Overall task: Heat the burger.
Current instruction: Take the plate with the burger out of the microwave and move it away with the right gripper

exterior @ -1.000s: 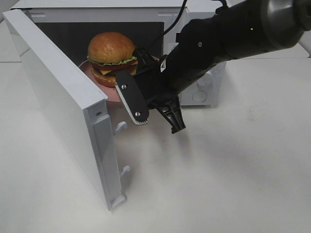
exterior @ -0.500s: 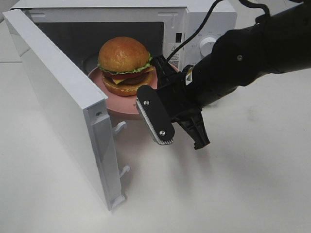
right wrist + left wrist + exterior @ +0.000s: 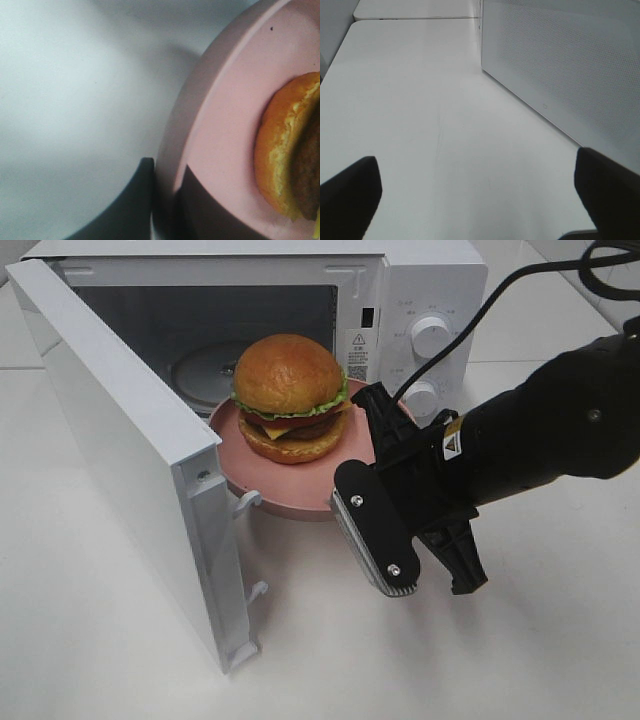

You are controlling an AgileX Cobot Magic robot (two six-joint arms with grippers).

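Observation:
The burger (image 3: 291,397), with a golden-brown bun, green lettuce, dark patty and yellow cheese, sits on a flat pink plate (image 3: 290,490). My right gripper (image 3: 362,465) is shut on the plate's right rim and holds it at the mouth of the open white microwave (image 3: 420,280), partly out over the table. In the right wrist view my right gripper (image 3: 165,202) clamps the plate rim (image 3: 200,110), with the burger's bun (image 3: 280,150) beside it. My left gripper (image 3: 480,200) is open and empty above the bare table; it is out of the exterior view.
The microwave door (image 3: 120,440) stands wide open at the left; its outer panel (image 3: 570,75) shows in the left wrist view. A glass turntable (image 3: 200,370) lies inside the cavity. Two knobs (image 3: 430,335) are on the microwave's right panel. A black cable (image 3: 520,290) runs along my right arm.
My right gripper has drawn back toward the front right with the plate. The burger has come from inside the cavity out to the microwave's mouth.

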